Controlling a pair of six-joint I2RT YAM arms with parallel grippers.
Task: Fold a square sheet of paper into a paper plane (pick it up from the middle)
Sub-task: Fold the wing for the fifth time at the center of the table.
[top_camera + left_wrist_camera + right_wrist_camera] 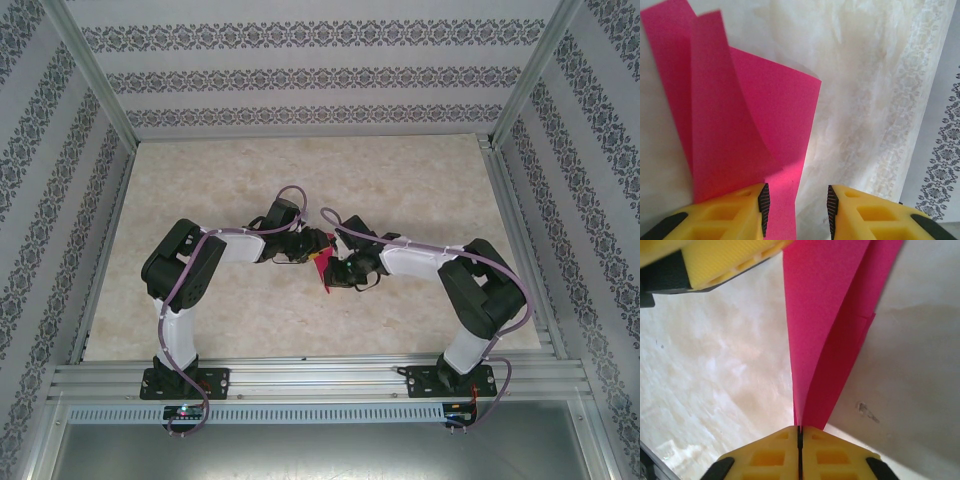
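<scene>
The paper is pinched upright in the clenched right claw, over the middle of the surface. The left claw is released, with one flap lying in its gap. The paper is judged light, limp and easily creased, so a hold beside the fold is advised. Ample bare room is offered all around.

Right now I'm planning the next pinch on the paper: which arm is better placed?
Left, probably: the left claw is open around the paper, while the right claw is shut on it.
</scene>
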